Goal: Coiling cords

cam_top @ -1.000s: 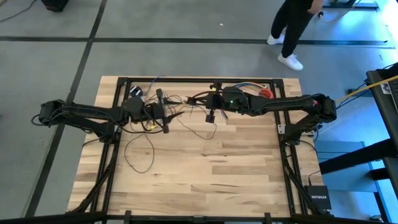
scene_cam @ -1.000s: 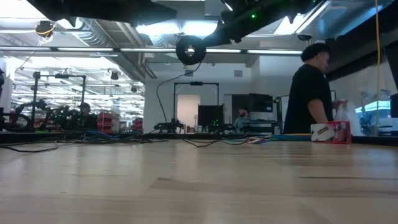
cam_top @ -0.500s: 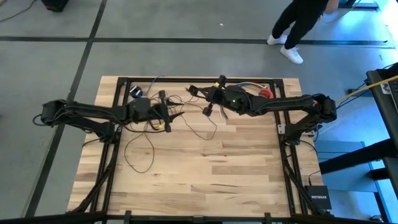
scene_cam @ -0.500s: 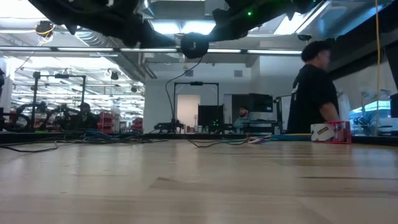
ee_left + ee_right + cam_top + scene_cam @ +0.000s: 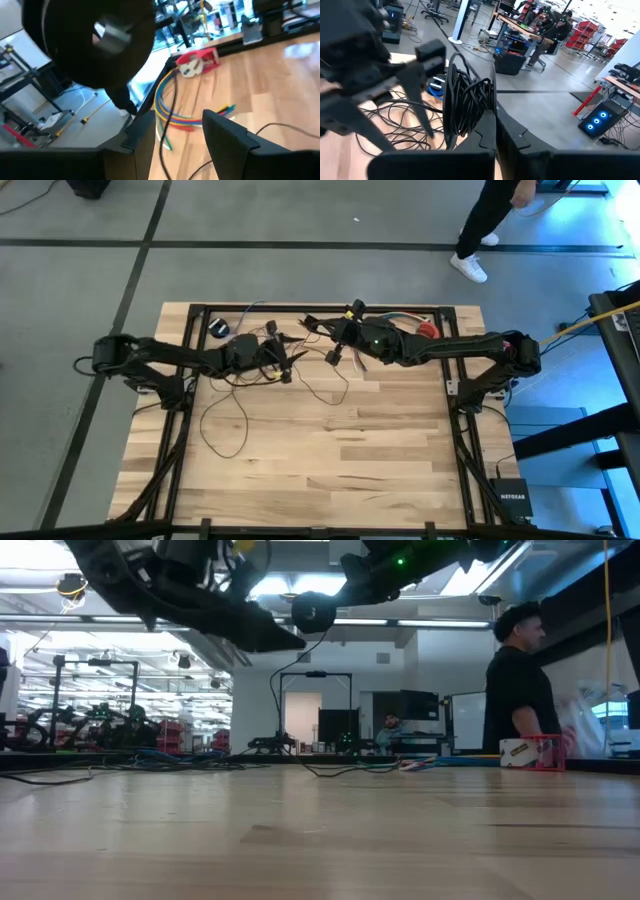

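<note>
The thin dark cord lies in loose loops (image 5: 225, 420) on the table's left half and runs up to both grippers. My right gripper (image 5: 338, 338) is above the far middle, shut on a spool wound with that cord (image 5: 467, 100). The small black round spool is in its grip, with cord trailing down. My left gripper (image 5: 283, 365) is just left of it, raised and open, and its fingers (image 5: 225, 135) point at the spool, which looms dark and close (image 5: 95, 45). A thin strand (image 5: 170, 120) shows in the gap between the fingers; I cannot tell if it touches them. My right gripper pinches the spool's rim at its lower side (image 5: 479, 116) between its two shut fingers. The spool stands up beyond the fingertips, lifted clear of the table. Loose strands (image 5: 395, 107) trail from it toward the left arm.
A bundle of multicoloured wires (image 5: 400, 320) and a red tape dispenser (image 5: 428, 330) lie at the far right. A second black round thing (image 5: 218, 328) lies at the far left. A person (image 5: 490, 220) walks on the floor beyond the far edge. The near half of the table (image 5: 340, 470) is bare wood.
My left gripper has moved toward the table's right edge and a little farther back, closing on my right gripper. My right gripper has turned about and shifted slightly toward the far left with the spool. The person has walked to the right.
</note>
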Action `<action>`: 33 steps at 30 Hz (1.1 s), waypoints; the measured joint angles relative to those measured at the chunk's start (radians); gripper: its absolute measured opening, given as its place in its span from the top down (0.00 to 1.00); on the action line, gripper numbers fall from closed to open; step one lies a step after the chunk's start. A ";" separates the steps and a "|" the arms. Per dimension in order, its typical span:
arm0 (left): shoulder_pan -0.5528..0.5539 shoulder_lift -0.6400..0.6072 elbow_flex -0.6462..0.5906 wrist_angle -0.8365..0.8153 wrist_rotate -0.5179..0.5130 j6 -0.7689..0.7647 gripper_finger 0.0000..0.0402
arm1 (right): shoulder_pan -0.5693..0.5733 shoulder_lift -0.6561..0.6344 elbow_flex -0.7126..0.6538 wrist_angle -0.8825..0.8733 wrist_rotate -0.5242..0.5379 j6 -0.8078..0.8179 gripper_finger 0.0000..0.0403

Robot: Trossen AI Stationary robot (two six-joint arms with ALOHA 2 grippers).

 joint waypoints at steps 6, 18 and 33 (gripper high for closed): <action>0.035 0.078 0.009 0.044 0.000 0.020 0.61 | 0.000 0.000 0.000 -0.004 -0.006 -0.004 1.00; 0.044 0.101 0.017 0.033 -0.001 0.093 0.91 | 0.000 0.000 0.000 -0.012 -0.024 -0.008 1.00; 0.145 0.140 0.017 -0.032 0.003 0.064 0.99 | 0.000 0.000 -0.001 0.019 -0.130 0.014 1.00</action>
